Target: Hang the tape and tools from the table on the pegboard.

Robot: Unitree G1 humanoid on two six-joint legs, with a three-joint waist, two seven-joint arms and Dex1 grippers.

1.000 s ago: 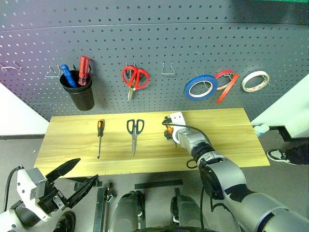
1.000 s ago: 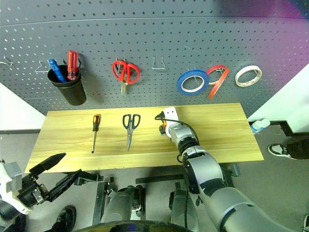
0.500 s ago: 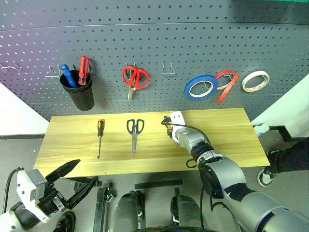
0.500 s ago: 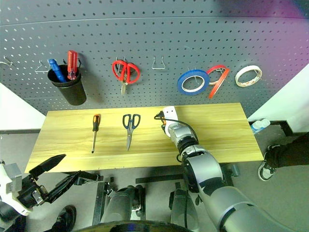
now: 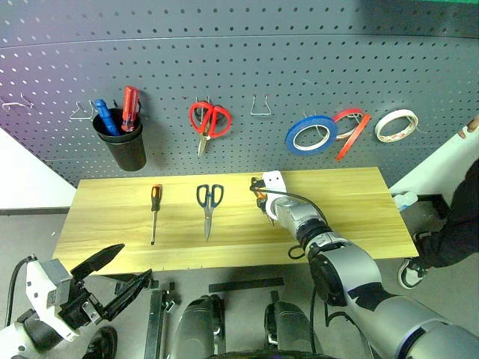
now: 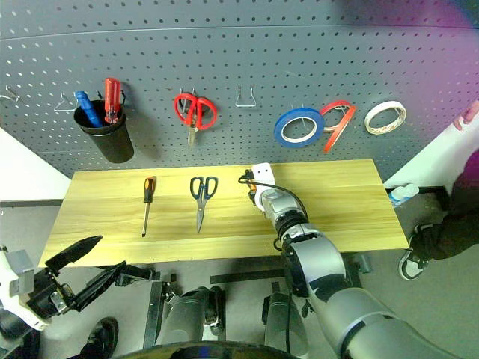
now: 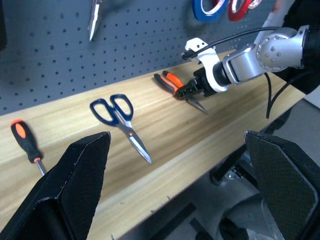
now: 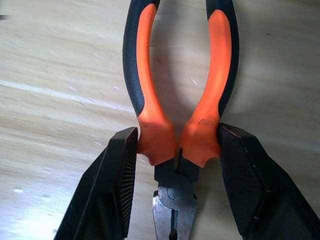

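Small orange-and-black pliers (image 8: 150, 95) lie on the light wood table (image 5: 344, 196), and my right gripper (image 8: 177, 139) is shut on them where the handles meet the joint. Seen from the left wrist, the right gripper (image 7: 192, 90) holds the pliers (image 7: 171, 80) low on the tabletop. Dark blue-handled scissors (image 5: 209, 202) and a slim orange-and-black screwdriver (image 5: 154, 209) lie further left on the table. The red tape (image 5: 349, 123) hangs on the dark grey pegboard (image 5: 239, 60). My left gripper (image 5: 133, 263) hangs open above the table's near left edge, holding nothing.
On the pegboard hang red-handled scissors (image 5: 209, 120), a blue roll (image 5: 310, 133), a white roll (image 5: 396, 125), an empty hook (image 5: 260, 106) and a black cup (image 5: 122, 146) with red and blue screwdrivers. A person's dark trouser leg stands at the table's right end.
My right gripper's fingers have closed onto the pliers. A person has come further into view at the right edge. The left arm has stayed put.
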